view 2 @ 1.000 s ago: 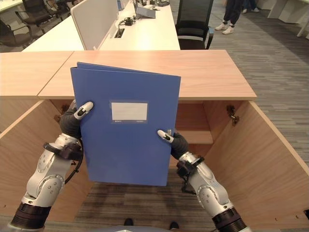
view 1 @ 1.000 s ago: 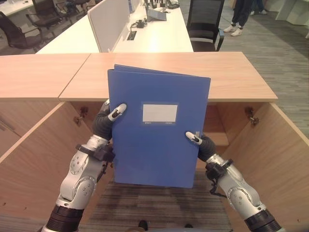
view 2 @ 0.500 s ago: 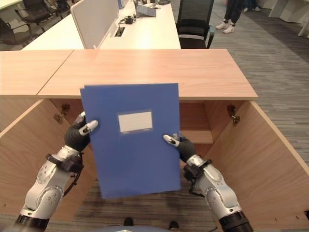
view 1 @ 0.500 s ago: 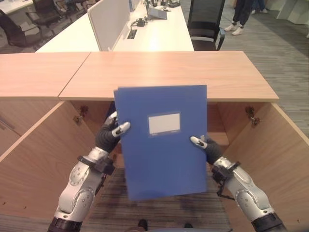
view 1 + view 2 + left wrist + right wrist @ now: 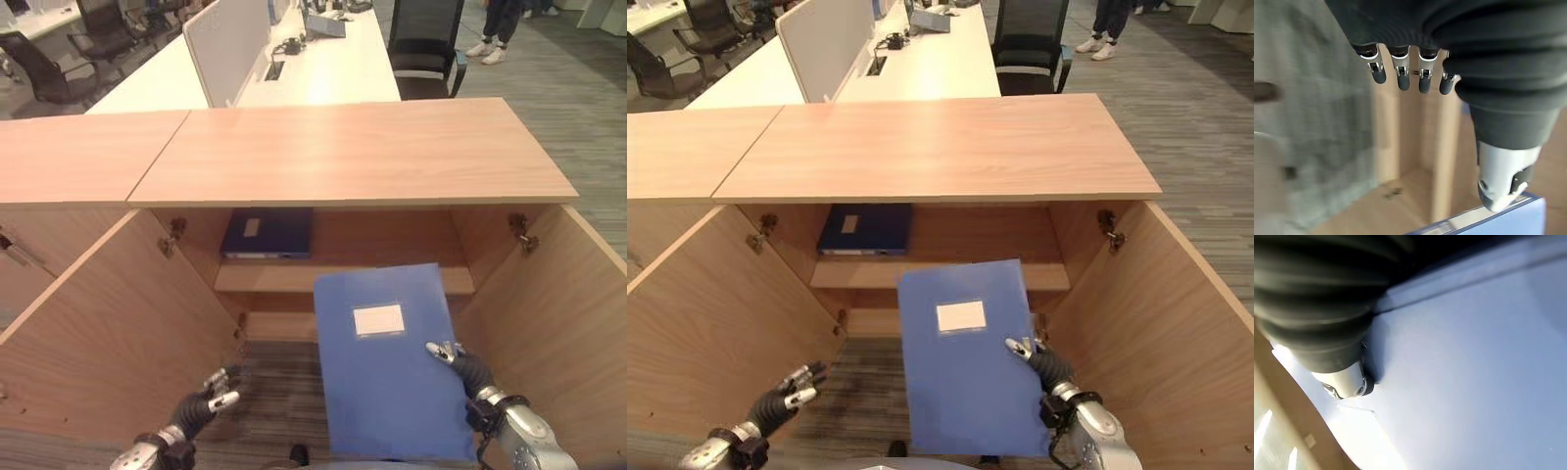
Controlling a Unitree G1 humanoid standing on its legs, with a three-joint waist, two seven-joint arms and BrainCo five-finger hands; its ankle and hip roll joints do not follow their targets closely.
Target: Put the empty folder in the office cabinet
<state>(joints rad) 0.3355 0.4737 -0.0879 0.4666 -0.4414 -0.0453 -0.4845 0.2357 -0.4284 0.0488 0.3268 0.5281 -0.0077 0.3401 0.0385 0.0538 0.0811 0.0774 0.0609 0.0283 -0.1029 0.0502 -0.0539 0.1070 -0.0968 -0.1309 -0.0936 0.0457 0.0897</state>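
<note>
The blue folder (image 5: 387,377) with a white label hangs upright in front of the open office cabinet (image 5: 353,152), below its shelf (image 5: 284,278). My right hand (image 5: 458,362) is shut on the folder's right edge, its thumb (image 5: 1345,382) pressed on the blue cover (image 5: 1474,382). Low on the left, my left hand (image 5: 201,405) is apart from the folder, with its fingers (image 5: 1400,73) straight and nothing in them. A corner of the folder (image 5: 1488,221) shows past that hand's thumb.
A dark blue folder (image 5: 266,233) lies on the left of the shelf. The cabinet's doors (image 5: 98,323) stand open on both sides (image 5: 1156,323). Behind are a white desk (image 5: 323,59), black office chairs (image 5: 421,49) and a person's legs (image 5: 500,24).
The folder has come down from in front of the cabinet top to below the shelf. My left hand let go of it and dropped low left. The dark folder on the shelf now shows.
</note>
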